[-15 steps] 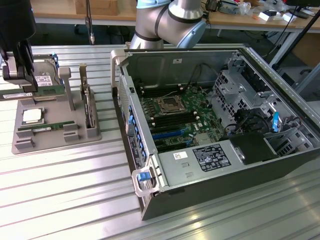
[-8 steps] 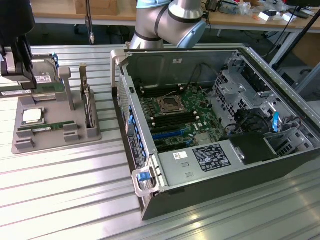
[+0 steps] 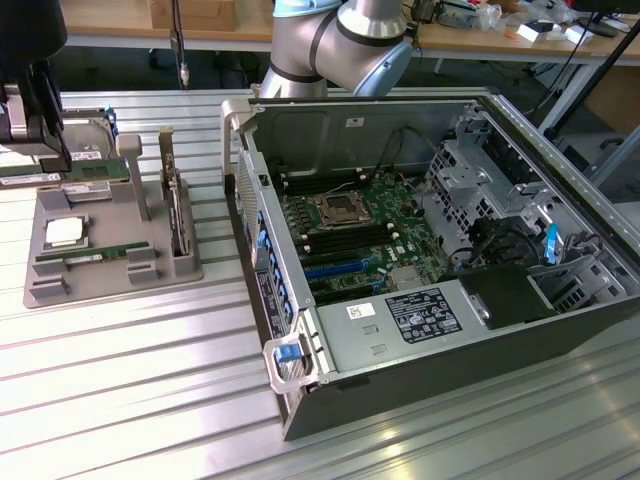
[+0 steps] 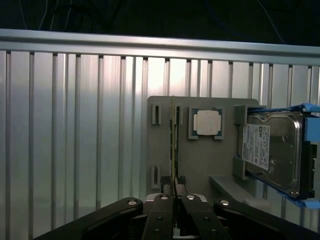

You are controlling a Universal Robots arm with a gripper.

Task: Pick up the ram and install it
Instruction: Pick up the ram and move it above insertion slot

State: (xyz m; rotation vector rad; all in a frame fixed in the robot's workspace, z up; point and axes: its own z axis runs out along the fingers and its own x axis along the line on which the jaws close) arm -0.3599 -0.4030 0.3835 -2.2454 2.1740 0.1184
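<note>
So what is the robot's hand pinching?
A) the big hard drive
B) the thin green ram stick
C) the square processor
B: the hand is shut on the ram stick, seen edge-on in the wrist view; the processor and hard drive sit apart on the grey holder.

On the table [image 3: 120, 380], a tray [image 3: 110, 215] sits at the exterior view's left, with the open computer case [image 3: 420, 390] to its right. In the tray, the ram [image 3: 95, 253] lies nearest, the processor [image 3: 63, 232] just behind it, and the hard drive [image 4: 272, 150] farthest back.
</note>
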